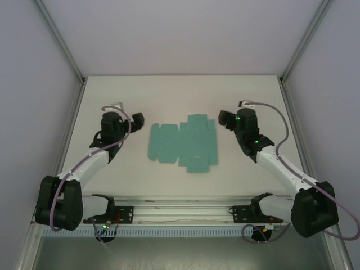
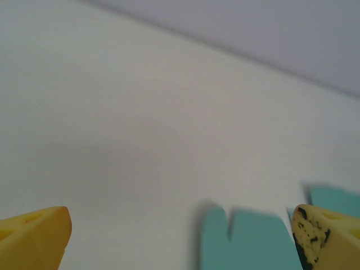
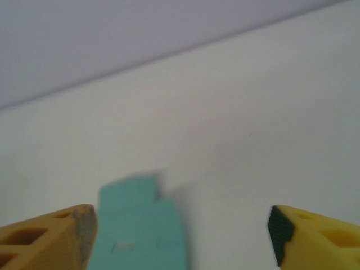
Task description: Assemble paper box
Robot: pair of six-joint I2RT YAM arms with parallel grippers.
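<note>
Left tool (image 1: 135,119) and right tool (image 1: 224,119), both spread, flank the flat box (image 1: 183,143), which could slide or crumple if one pushes alone.

Seen from either wrist, the paper box (image 2: 247,242) is blurry and cut off at the bottom edge, flaps soft, creases unreadable.
</note>
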